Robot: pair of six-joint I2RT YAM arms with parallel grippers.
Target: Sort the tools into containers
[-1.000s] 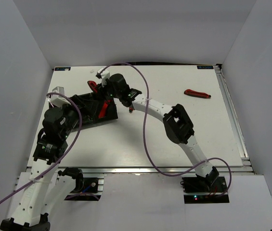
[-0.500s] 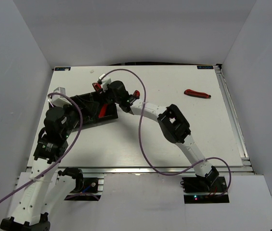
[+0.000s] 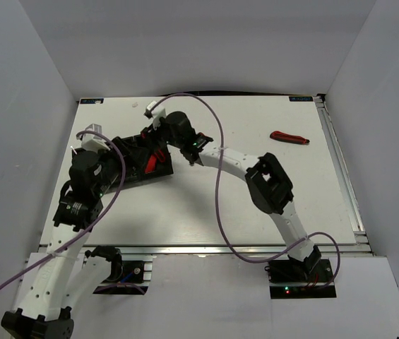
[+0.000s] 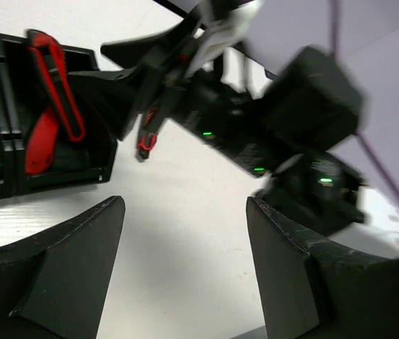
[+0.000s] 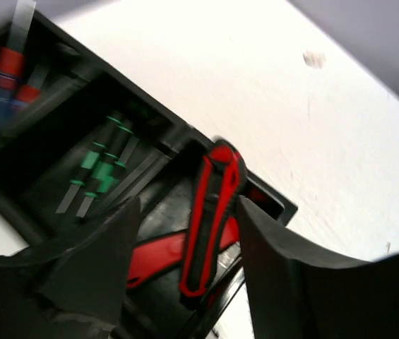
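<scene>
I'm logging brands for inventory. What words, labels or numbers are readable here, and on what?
None readable.
Small dark label at far-left corner of the white table: too small to read.
Matching label at far-right corner: too small.
Red-and-black folding cutter: blurred, no marking legible.

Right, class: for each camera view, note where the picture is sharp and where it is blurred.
Top external: sharp and evenly lit, the lone cutter crisp. Left wrist: the right arm is smeared by blur. Right wrist: the tray and the red cutter look soft.
</scene>
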